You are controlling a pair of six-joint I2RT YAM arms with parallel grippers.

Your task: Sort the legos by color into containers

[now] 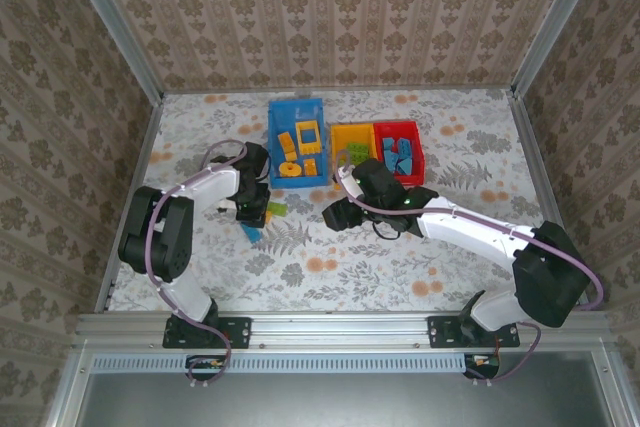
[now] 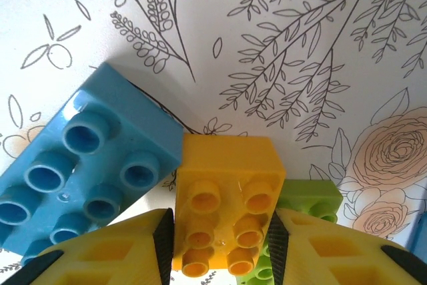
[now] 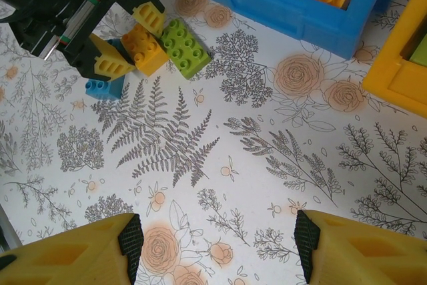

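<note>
An orange-yellow lego (image 2: pixel 227 191) lies studs-up on the floral table between a blue lego (image 2: pixel 87 165) and a light green lego (image 2: pixel 307 201). My left gripper (image 2: pixel 221 245) is closing on the orange-yellow lego, its dark pads beside both long sides. The right wrist view shows the same cluster: orange-yellow lego (image 3: pixel 143 48), green lego (image 3: pixel 185 47), blue lego (image 3: pixel 103 87), with the left gripper (image 3: pixel 130 41) over them. My right gripper (image 3: pixel 217 241) hovers open over bare table, right of the cluster (image 1: pixel 335 214). The blue bin (image 1: pixel 272 142) holds orange-yellow legos, the red bin (image 1: pixel 398 125) blue ones.
The yellow bin (image 1: pixel 336 142) stands between the blue and red bins at the back. The blue bin's wall (image 3: pixel 280 5) and the yellow bin's corner (image 3: pixel 400 71) lie just beyond the right gripper. Metal-framed papered walls enclose the table.
</note>
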